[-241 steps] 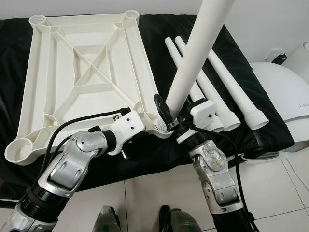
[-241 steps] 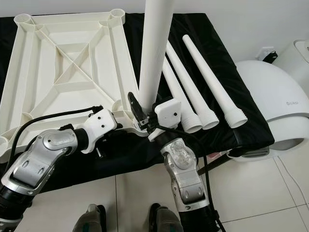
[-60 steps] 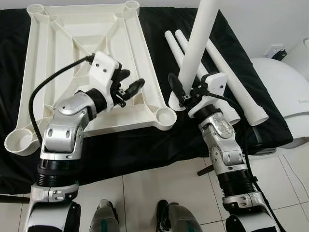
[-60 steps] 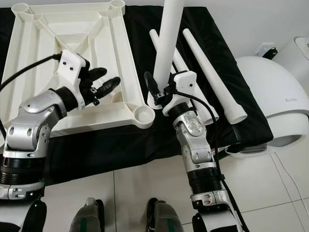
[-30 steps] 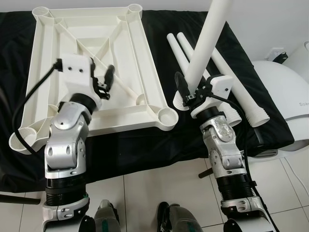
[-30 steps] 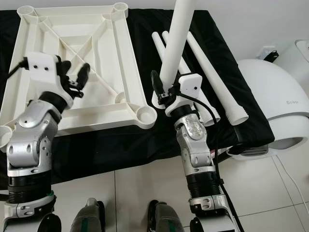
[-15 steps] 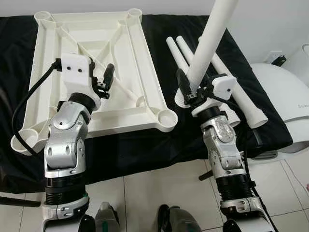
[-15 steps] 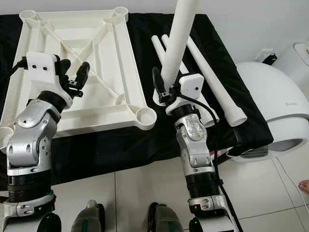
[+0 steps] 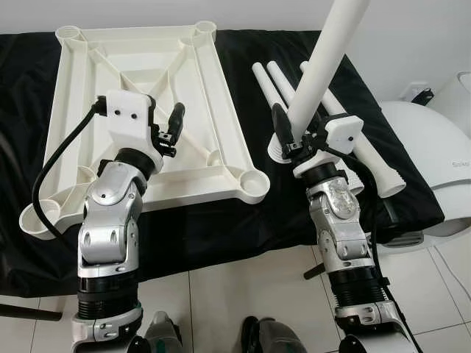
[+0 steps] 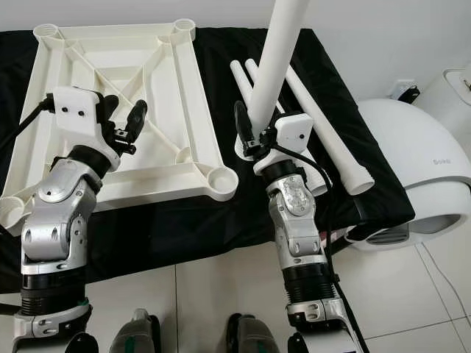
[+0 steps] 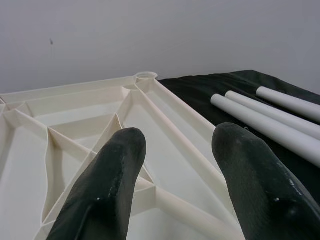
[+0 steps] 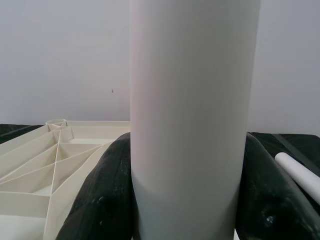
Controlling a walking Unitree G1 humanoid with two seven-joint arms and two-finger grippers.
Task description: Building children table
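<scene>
One tabletop [image 9: 213,110] lies underside up on the black cloth [image 9: 243,220], left of centre, with four corner sockets. My left gripper [image 9: 171,126] hovers above its near half, fingers [image 11: 107,190] spread apart, holding nothing. My right gripper [image 9: 288,138] is clamped on one leg [image 9: 324,66], held upright and tilted, just right of the tabletop's near right socket. Three more legs [image 10: 324,140] lie side by side on the cloth, to the right.
</scene>
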